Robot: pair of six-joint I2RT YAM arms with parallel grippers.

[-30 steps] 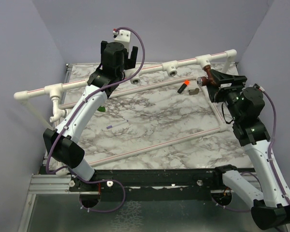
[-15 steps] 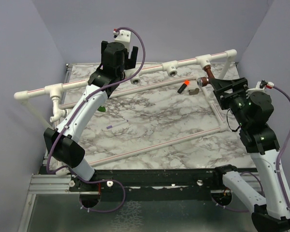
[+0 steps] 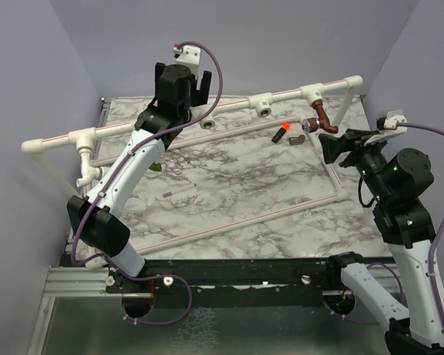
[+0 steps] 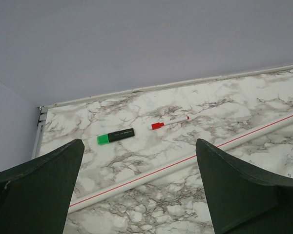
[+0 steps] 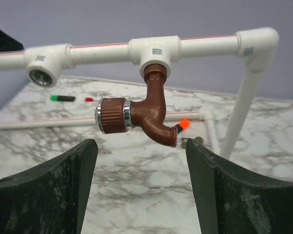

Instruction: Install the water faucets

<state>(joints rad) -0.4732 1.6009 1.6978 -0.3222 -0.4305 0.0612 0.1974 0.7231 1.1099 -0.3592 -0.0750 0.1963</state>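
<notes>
**Marble bench (image 3: 244, 185), pipe rig: brown faucet in its tee, both grippers empty**

Dark reddish-brown faucet (image 5: 146, 114) hung threaded into the tee (image 5: 155, 49) near the bench's back-right corner, spout down, knob to the camera's left. Right gripper (image 5: 139, 146) sat just in front of it with its fingers spread wide either side, touching nothing. Left gripper (image 4: 139, 144) was raised near the back edge, spread fully, nothing between its fingers; a green marker (image 4: 115, 136) and a red pen (image 4: 169, 122) lay on the marble beyond it. White faucet (image 3: 85, 168) hung from the tee over the left edge. Orange-and-black cylinder (image 3: 281, 134) lay loose near the brown faucet.
</notes>
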